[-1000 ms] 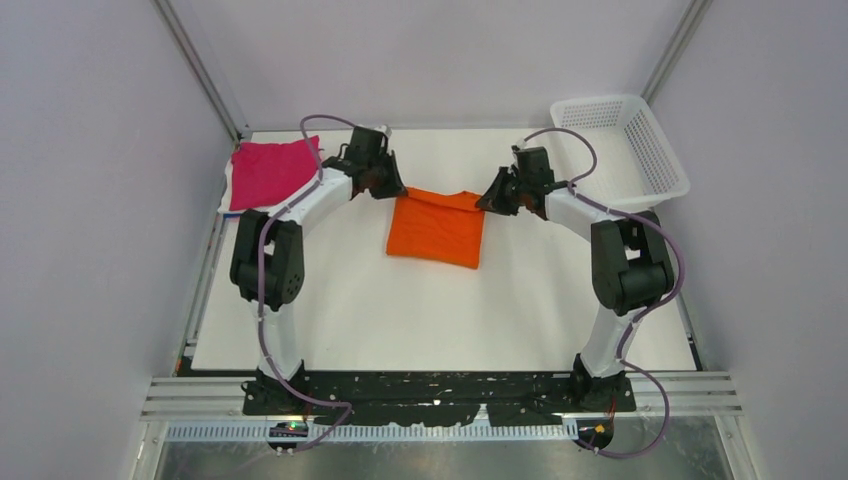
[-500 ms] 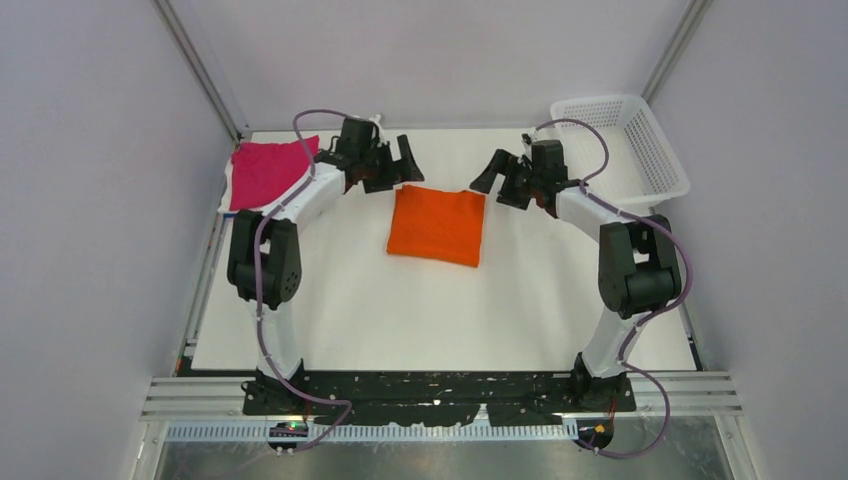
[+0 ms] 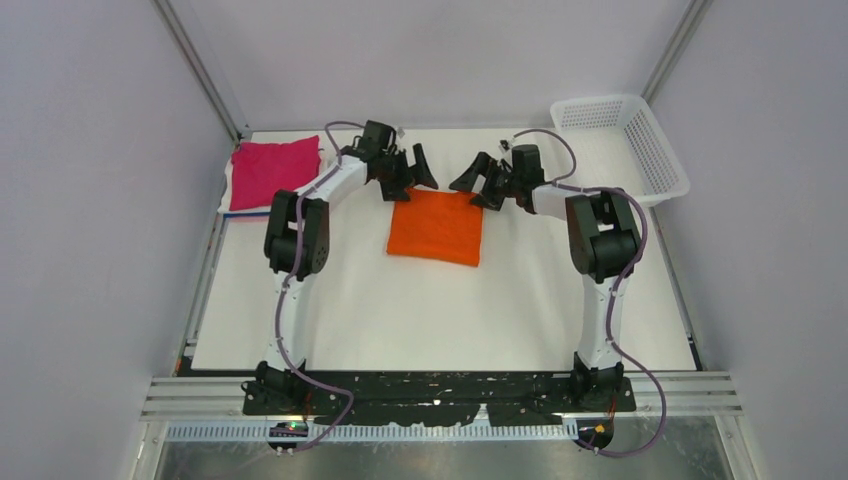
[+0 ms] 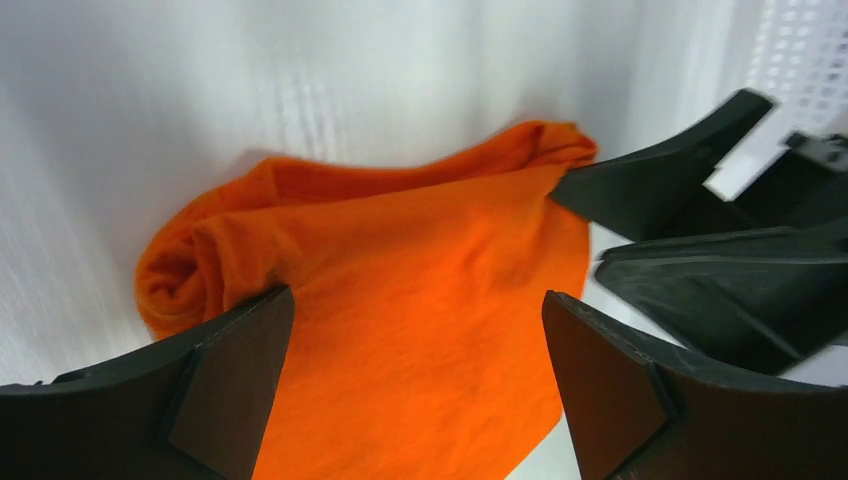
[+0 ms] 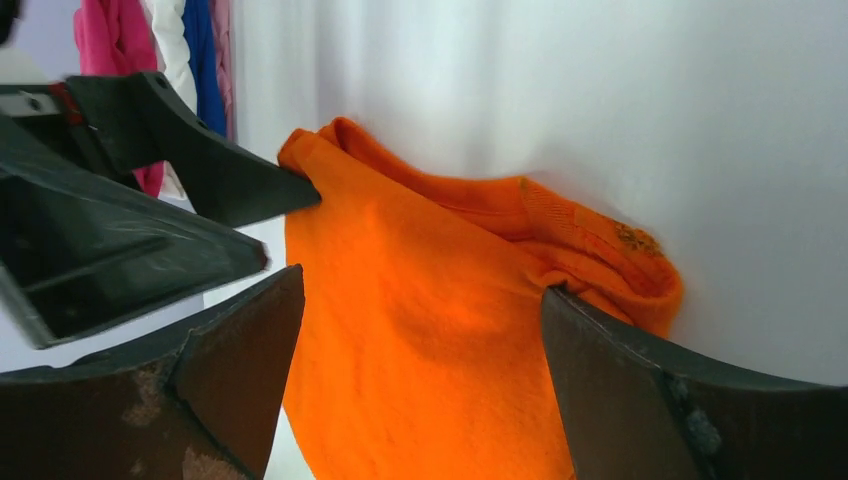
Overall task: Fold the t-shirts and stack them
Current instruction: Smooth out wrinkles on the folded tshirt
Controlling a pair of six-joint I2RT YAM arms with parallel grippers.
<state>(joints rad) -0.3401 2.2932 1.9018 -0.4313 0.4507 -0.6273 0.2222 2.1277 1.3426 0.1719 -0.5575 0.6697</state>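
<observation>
The orange t-shirt [image 3: 437,227] lies folded in a flat rectangle at the table's middle. My left gripper [image 3: 412,178] hovers open over its far left corner and holds nothing. Mirroring it, my right gripper [image 3: 474,186] stands open over the far right corner. In the left wrist view the orange cloth [image 4: 400,250] fills the gap between the open gripper [image 4: 416,300], with the right gripper's fingers [image 4: 690,190] opposite. The right wrist view shows the same cloth [image 5: 450,240] under its open gripper [image 5: 422,285]. A magenta t-shirt [image 3: 273,172] tops a folded pile at the far left, with white [image 5: 165,30] and blue [image 5: 205,60] layers.
A white lattice basket [image 3: 660,160] stands at the far right corner. White table surface [image 3: 400,320] stretches in front of the orange shirt. Grey walls close in on both sides and at the back.
Both grippers have opened and let go of the orange shirt's far edge. The fold has dropped flat, and both grippers have swung inward toward each other above it.
</observation>
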